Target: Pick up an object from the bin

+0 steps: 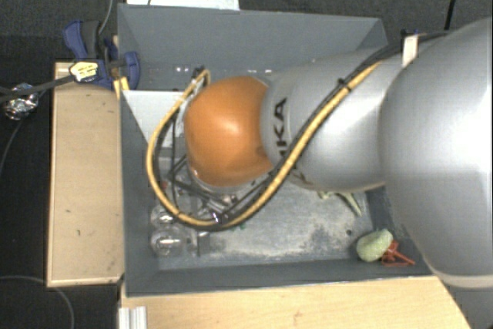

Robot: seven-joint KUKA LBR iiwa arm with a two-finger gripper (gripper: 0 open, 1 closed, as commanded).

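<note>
My gripper is low in the left part of the bin, under the arm's orange cover, and most of it is hidden. Just below and left of it, in the bin's front left corner, lies a clear, glassy-looking thing. I cannot tell whether the gripper touches it or holds anything.
A pale green fuzzy lump lies in the front right corner with a small red thing beside it. A pale thin piece shows under the arm. The arm covers the middle and right of the bin.
</note>
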